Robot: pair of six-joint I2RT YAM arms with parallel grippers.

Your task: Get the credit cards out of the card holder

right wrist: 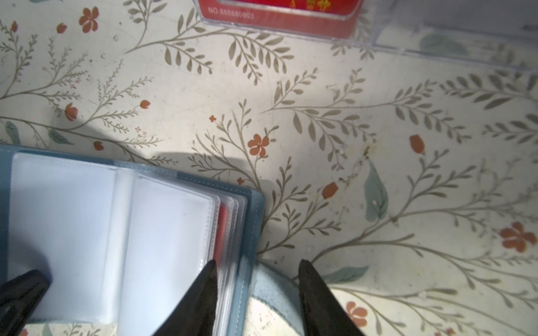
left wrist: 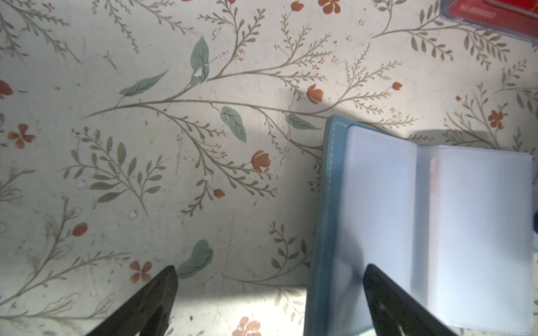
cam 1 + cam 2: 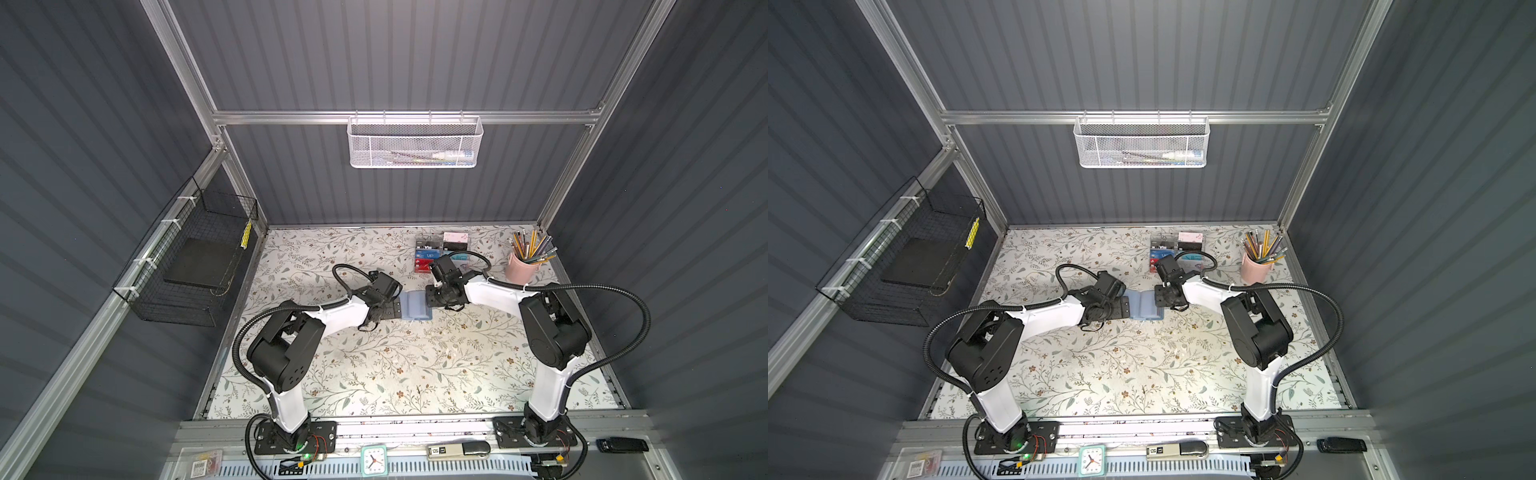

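Note:
The slate-blue card holder [image 3: 415, 305] [image 3: 1146, 305] lies open on the floral table between my two grippers, its clear sleeves [image 2: 378, 203] facing up. A thin red edge of one of the credit cards [image 1: 222, 229] shows inside the stacked sleeves; other cards are hidden. My left gripper [image 3: 398, 308] [image 2: 270, 267] is open wide, one finger over the left page and the other over bare table. My right gripper [image 3: 430, 305] [image 1: 258, 261] stands partly open astride the holder's right edge. One of its fingertips [image 1: 211, 276] is on the top sleeve, and the closure tab [image 1: 267, 288] lies in the gap.
A clear acrylic rack of cards [image 3: 440, 253] stands just behind the right gripper, its red card [image 1: 279, 14] close by. A pink cup of pencils [image 3: 521, 268] is at the back right. A black wire basket [image 3: 191, 266] hangs on the left wall.

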